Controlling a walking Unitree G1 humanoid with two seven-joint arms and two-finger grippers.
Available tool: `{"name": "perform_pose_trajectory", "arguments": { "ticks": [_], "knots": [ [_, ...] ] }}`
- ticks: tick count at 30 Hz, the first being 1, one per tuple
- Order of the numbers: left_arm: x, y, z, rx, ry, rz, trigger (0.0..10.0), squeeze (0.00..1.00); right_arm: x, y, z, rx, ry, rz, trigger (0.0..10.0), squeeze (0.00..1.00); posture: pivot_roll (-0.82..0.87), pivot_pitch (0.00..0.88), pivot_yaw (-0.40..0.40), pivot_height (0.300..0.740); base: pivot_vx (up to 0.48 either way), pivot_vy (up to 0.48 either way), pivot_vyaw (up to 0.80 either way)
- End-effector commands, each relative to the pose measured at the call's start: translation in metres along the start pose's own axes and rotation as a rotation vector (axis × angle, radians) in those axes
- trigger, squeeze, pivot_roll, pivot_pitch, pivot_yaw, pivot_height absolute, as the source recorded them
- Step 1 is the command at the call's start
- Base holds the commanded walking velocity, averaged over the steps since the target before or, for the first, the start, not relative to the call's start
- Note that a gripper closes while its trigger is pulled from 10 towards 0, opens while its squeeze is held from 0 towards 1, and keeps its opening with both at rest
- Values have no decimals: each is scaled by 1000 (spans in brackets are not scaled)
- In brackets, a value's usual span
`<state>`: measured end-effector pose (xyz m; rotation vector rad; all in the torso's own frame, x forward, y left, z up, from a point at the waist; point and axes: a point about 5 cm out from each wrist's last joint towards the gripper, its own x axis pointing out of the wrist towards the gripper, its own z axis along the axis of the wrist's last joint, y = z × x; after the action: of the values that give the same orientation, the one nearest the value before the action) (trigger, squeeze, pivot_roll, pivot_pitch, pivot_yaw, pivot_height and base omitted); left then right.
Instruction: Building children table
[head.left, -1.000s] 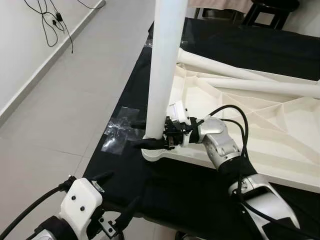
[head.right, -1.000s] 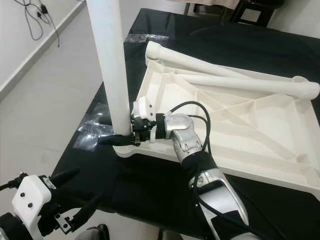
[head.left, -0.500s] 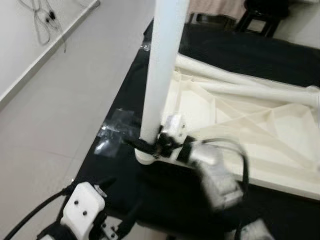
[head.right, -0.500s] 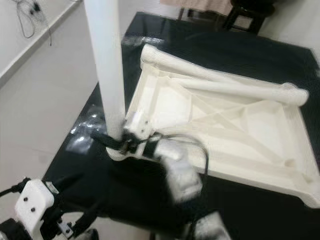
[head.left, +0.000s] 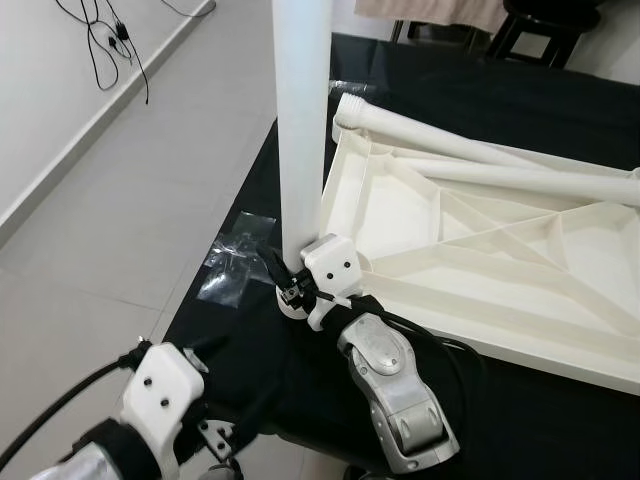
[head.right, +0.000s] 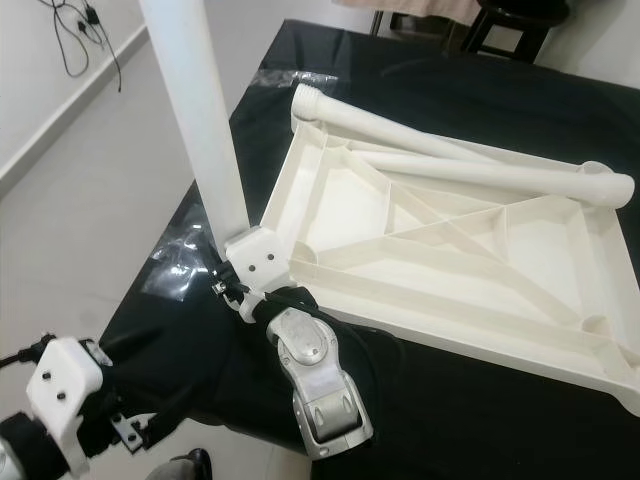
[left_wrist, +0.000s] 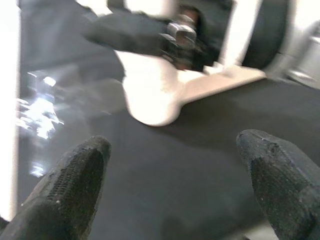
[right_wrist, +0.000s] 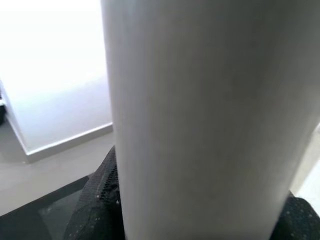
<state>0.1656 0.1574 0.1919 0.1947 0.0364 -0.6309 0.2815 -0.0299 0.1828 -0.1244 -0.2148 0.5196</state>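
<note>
R gripper (head.left: 288, 290) clamps upright white table leg (head.left: 300, 130) at base, in corner socket of upturned tabletop (head.right: 450, 270). L gripper (left_wrist: 175, 190) wide open, empty, over black cloth (head.left: 330, 380).

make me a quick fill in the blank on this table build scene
1. The right gripper is shut on the ___ leg.
2. The tabletop lies upside down on a ___ cloth.
3. ___ loose legs lie across the tabletop.
4. The left gripper is ___.

Missing words: upright; black; two; open
</note>
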Motion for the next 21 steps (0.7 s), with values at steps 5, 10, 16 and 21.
{"name": "perform_pose_trajectory", "arguments": {
  "ticks": [5,10,16,21],
  "knots": [
    [3,17,12,-24,-61,35,10000,0,-19,18,-55,125,275,-103,10000,0,170,196,-42,740,0,0,0],
    [17,49,62,-83,-301,7,10000,0,-13,21,-60,127,259,-105,10000,0,173,155,-33,740,0,0,0],
    [25,54,93,-119,-406,-159,10000,1000,-10,23,-61,131,259,-107,10000,0,174,141,-27,740,0,0,0],
    [44,71,119,-106,-446,-244,10000,1000,-7,26,-60,141,256,-114,10000,0,167,134,-8,740,0,0,0]
  ]
}}
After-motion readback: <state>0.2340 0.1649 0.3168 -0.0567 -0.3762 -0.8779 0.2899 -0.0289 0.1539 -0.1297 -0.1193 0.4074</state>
